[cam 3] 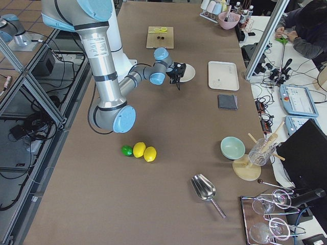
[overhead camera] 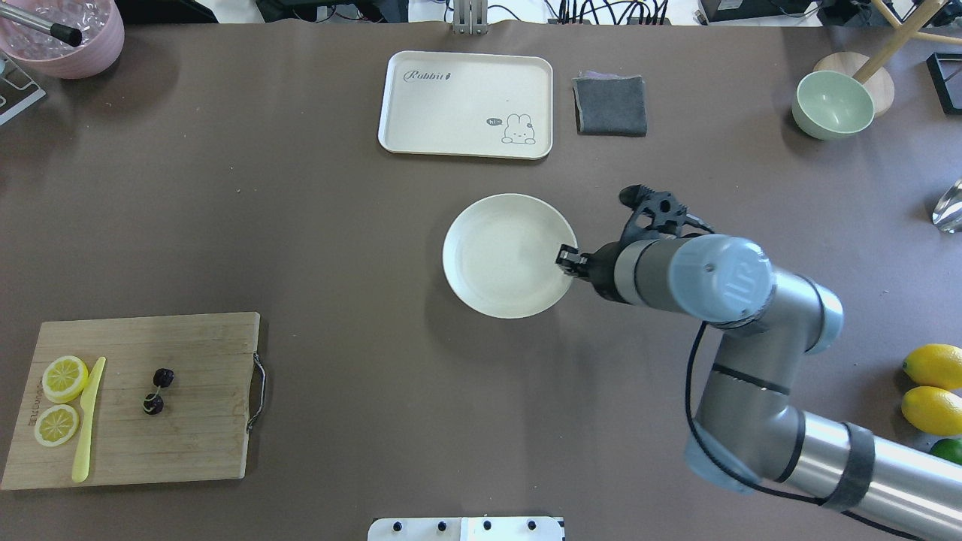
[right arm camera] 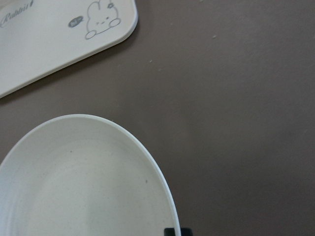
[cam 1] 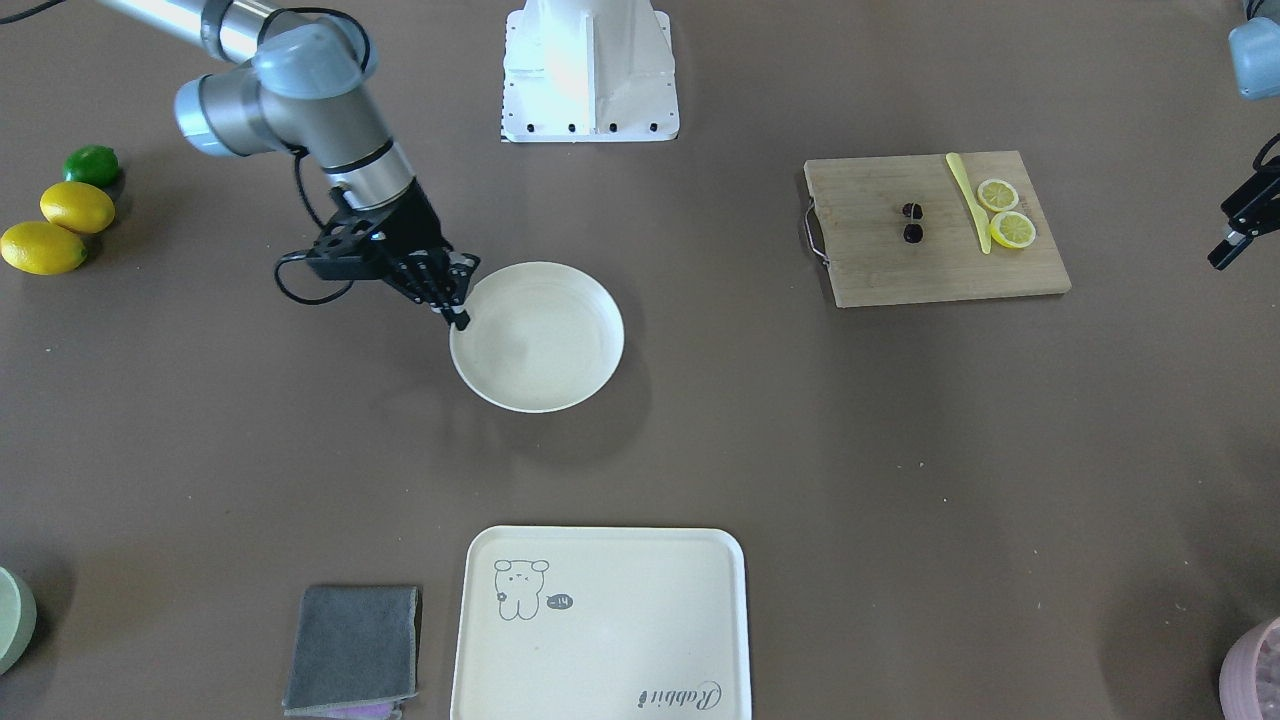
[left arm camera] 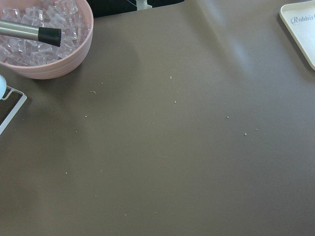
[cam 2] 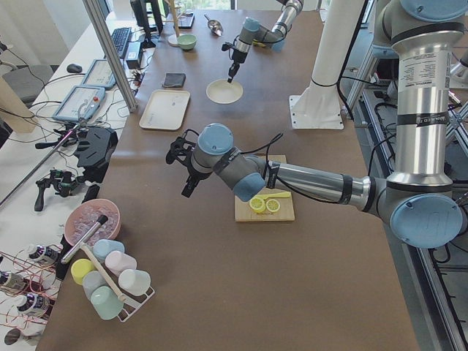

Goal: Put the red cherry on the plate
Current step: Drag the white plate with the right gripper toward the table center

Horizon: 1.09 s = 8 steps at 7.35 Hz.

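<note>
The red cherry [overhead camera: 158, 389], two tiny dark fruits on thin green stems, lies on a wooden cutting board [overhead camera: 203, 421] at the table's left end, also seen as the cherry [cam 1: 912, 222]. The round cream plate [overhead camera: 496, 248] is held just above mid-table. My right gripper [overhead camera: 569, 261] reaches in from the right, its fingers closed together on the plate's right rim; one black fingertip [right arm camera: 177, 231] shows at that rim. My left gripper [cam 1: 1235, 235] hangs above bare table beyond the board, far from the cherry; it is wide open.
Two lemon slices [overhead camera: 60, 398] and a yellow knife [overhead camera: 86, 421] share the board. A cream rabbit tray [overhead camera: 466, 75], grey cloth [overhead camera: 610, 105] and green bowl [overhead camera: 833, 105] lie at the far side. A pink ice bowl [overhead camera: 68, 37] stands far left; lemons [overhead camera: 936, 387] lie right.
</note>
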### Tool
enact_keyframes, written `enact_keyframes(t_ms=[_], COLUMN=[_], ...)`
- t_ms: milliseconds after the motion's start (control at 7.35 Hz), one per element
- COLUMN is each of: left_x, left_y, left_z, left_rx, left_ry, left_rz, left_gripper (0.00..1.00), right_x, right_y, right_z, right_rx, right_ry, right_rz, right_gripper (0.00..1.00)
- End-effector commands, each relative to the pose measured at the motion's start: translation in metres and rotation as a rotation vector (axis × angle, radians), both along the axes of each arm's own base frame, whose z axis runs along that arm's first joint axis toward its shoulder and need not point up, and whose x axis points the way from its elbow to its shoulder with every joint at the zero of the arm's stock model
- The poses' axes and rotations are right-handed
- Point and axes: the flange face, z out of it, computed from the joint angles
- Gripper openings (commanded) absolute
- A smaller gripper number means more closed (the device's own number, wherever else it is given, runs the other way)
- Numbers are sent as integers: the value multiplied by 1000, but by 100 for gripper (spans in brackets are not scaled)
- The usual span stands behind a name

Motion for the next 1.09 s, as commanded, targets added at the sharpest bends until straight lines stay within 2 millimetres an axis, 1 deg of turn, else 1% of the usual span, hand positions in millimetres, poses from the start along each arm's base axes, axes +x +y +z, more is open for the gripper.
enact_keyframes(t_ms=[0, 136, 272, 408, 544, 680, 816, 952], left_x=[2, 2, 2, 2, 4, 20, 39, 71], left_y=[0, 0, 0, 0, 1, 5, 16, 33], left_z=[0, 0, 0, 0, 0, -8, -15, -30], left_rx=[0, 0, -1, -1, -38, -94, -141, -188], left_ry=[-1, -1, 0, 1, 19, 56, 103, 126], left_rz=[3, 3, 4, 5, -13, -26, -37, -17], left_gripper=[98, 98, 98, 98, 98, 98, 98, 98], right_x=[-66, -74, -76, -75, -65, -43, -14, 33], right_y=[32, 38, 37, 37, 33, 16, -17, -55], right_z=[-45, -43, -42, -41, -50, -56, -50, -38], right_rx=[-3, 11, 15, 33, 67, 108, 87, 88], right_ry=[7, 19, 23, 34, 29, 35, 45, 74], right_rz=[-1, 13, 18, 14, 7, 1, -16, -61], right_gripper=[0, 7, 64, 100, 100, 100, 100, 100])
